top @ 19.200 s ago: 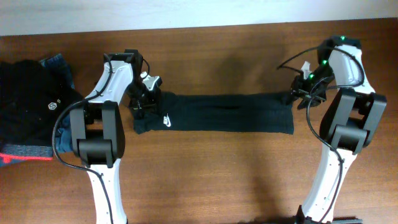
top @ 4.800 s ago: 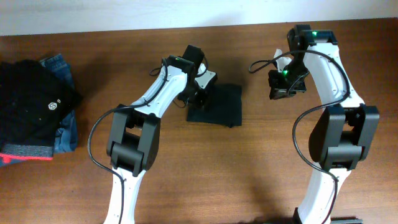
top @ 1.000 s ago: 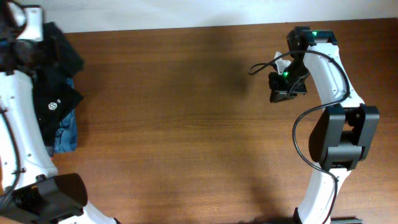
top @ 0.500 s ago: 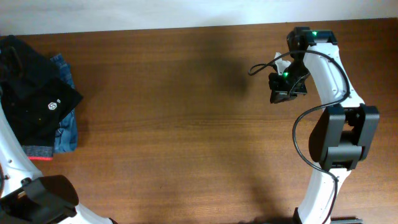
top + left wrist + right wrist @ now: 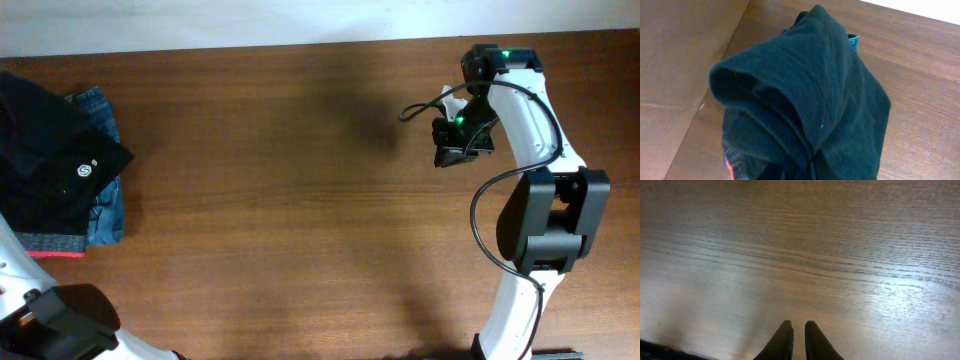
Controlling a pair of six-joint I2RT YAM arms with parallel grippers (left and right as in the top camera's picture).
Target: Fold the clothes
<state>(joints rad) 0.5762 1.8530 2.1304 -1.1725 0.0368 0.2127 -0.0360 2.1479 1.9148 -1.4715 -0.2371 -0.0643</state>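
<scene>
The folded black T-shirt of soft thin fabric (image 5: 805, 90) hangs from my left gripper at 9 o'clock over the brown wooden bench (image 5: 300, 200), above a clothes pile. From my left wrist view it humps up in a loose hood-shaped fold, so the bundle is not lying flat.

I judge it light, limp and without stiffness. It will sag wherever it is unsupported, and a pinch on one layer alone would peel the fold open. I would take it at a folded edge, through all the layers, near a corner, and lower it rather than drag it.

I cannot see the left fingers against the black cloth. They are pressed close, and the creases run down to 6 o'clock in that view, where they sit. So I judge they are pinching an edge of the shirt.

Beneath it lie a black garment with a round white emblem (image 5: 80, 170) and blue denim jeans (image 5: 100, 105).

Well apart, toward 2 o'clock, the right fingers (image 5: 785, 339) hang over bare wood, pressed nearly together and holding nothing.
</scene>
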